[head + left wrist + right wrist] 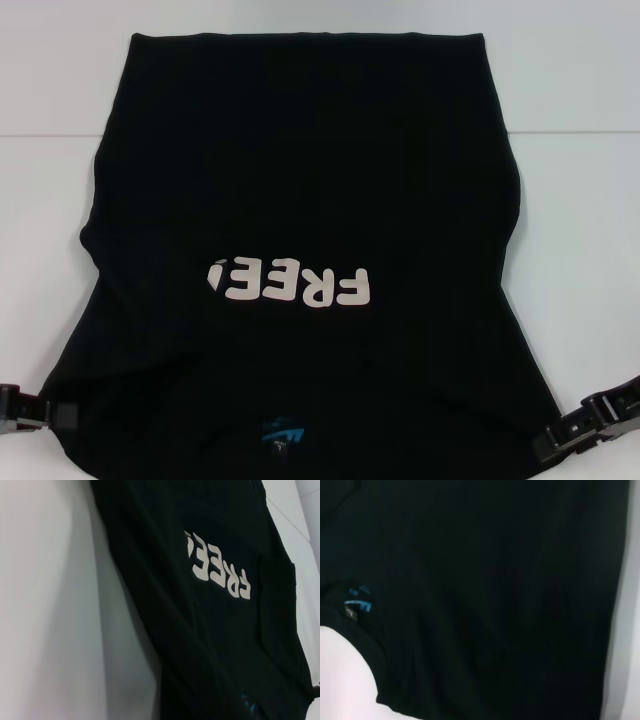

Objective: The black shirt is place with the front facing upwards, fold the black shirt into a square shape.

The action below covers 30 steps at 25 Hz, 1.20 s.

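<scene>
A black shirt (300,200) lies spread front-up on a white tabletop (580,90), its white "FREE!" lettering (290,285) reading upside down from the robot's side. The left hand (40,410) and right hand (575,428) sit at the shirt's two near corners, with the blue logo (285,432) between them. The left hand is shut and likely pinching the cloth; whether the right hand is pinching it too cannot be told.

1. The black shirt (300,200) lies spread on the tabletop (580,80), filling the frame's middle.
2. My left gripper (55,412) meets its lower-left edge.
3. My right gripper (552,440) meets its lower-right edge.
4. The collar sits at bottom centre.
</scene>
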### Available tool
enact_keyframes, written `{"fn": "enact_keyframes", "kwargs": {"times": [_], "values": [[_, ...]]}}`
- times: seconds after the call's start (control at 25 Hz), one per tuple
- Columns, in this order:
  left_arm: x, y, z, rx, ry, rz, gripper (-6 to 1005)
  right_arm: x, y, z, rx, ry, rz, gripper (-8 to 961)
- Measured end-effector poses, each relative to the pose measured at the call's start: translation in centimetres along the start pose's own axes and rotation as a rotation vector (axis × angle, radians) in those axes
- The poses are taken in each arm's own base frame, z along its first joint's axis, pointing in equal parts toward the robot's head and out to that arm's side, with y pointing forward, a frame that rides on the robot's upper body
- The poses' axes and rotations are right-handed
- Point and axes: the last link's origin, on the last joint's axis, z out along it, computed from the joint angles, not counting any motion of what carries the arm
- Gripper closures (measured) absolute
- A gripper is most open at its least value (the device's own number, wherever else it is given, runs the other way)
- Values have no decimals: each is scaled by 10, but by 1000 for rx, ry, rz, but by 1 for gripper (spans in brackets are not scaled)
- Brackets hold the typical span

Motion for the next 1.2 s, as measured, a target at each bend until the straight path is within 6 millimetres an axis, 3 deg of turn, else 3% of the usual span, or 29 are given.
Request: {"fn": "enact_keyframes", "kwargs": {"times": [1.2], "values": [[0, 1, 1, -4, -2, 10, 984, -11, 19, 15, -62, 20, -55, 195]]}}
